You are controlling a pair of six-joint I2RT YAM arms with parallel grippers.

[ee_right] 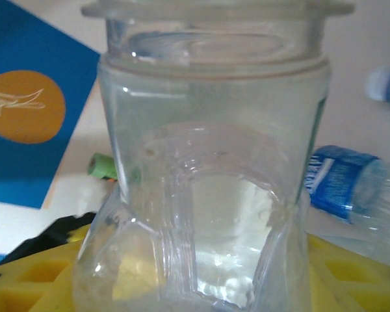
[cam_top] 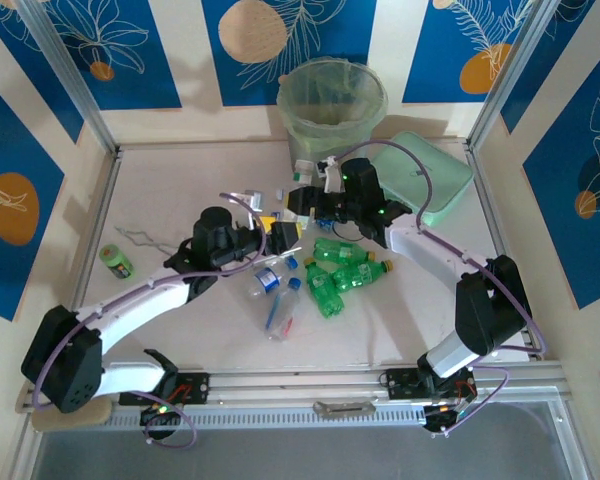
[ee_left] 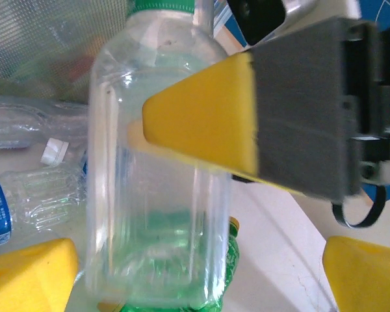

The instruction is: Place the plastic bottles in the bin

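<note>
While our right gripper [ee_right: 201, 279] is pinching the clear bottle [ee_left: 156, 195], we are holding the left gripper [ee_left: 195, 273] with jaws wide apart around it.

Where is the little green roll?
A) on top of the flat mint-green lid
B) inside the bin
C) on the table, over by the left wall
C: the green roll lies on the table close to the left wall, far from the bin and the lid.
</note>
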